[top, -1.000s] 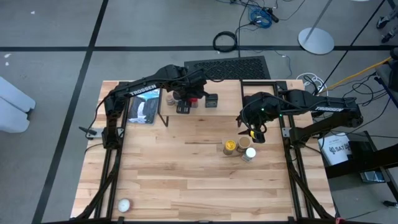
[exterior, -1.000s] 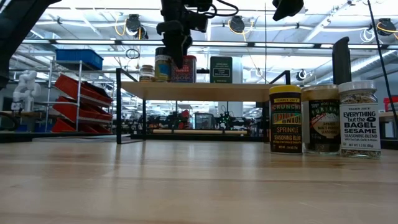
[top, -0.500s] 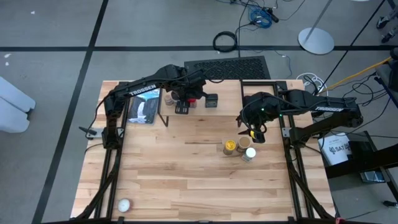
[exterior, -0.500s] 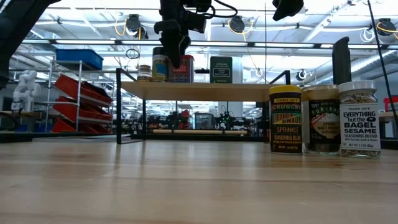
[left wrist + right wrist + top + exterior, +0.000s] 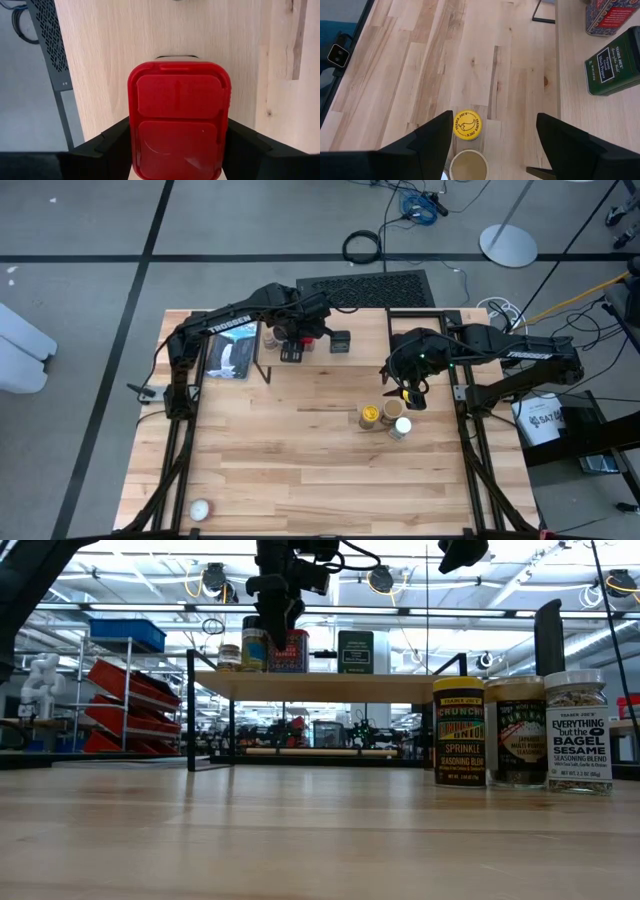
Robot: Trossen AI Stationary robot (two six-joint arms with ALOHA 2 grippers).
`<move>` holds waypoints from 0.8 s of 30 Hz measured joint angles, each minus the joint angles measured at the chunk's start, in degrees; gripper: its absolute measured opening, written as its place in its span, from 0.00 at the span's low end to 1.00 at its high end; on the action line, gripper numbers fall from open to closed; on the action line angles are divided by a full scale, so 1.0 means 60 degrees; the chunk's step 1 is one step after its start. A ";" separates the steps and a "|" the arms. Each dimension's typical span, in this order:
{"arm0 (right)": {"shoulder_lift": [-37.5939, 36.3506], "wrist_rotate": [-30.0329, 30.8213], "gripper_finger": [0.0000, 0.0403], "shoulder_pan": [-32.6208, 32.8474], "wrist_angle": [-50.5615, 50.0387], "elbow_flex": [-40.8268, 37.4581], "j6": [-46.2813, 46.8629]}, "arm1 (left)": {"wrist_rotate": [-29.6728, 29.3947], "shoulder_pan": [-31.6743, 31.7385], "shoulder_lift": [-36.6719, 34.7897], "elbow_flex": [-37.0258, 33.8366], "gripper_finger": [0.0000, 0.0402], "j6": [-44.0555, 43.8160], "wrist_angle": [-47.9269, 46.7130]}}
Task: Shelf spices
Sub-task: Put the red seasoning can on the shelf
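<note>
The shelf (image 5: 372,356), a light plank on thin black legs, stands at the table's far side. On it are a small dark-lidded jar (image 5: 230,657), the red tin (image 5: 179,120) and a black square tin (image 5: 341,342). My left gripper (image 5: 293,348) hangs over the shelf, shut on the red tin. The yellow-lidded jar (image 5: 467,125), tan-lidded jar (image 5: 468,168) and white-lidded jar (image 5: 400,428) stand together on the tabletop at the right. My right gripper (image 5: 495,150) hovers open above them, touching none. My left gripper pinches the red tin between its two fingers, one on each of two opposite sides at lid height (image 5: 133,150). The fingers come from above, pointing steeply down. The tin is upright, and in the low view its bottom (image 5: 288,669) is level with the shelf plank.
A flat blue-and-black package (image 5: 232,352) lies left of the shelf and a small white ball (image 5: 199,509) near the front left corner. A black mesh mat (image 5: 365,288) lies beyond the far edge. Open tabletop stretches across the middle and front.
My left gripper has shifted slightly toward the table's left, and the red tin has slid that way with it along the shelf top, staying upright. My right gripper has kept still.
</note>
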 joint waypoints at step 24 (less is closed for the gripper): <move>0.0000 -0.0044 0.68 0.0002 0.0000 0.0000 0.0076 | -0.0011 0.0000 0.0022 -0.0011 0.61 -0.0178 0.0033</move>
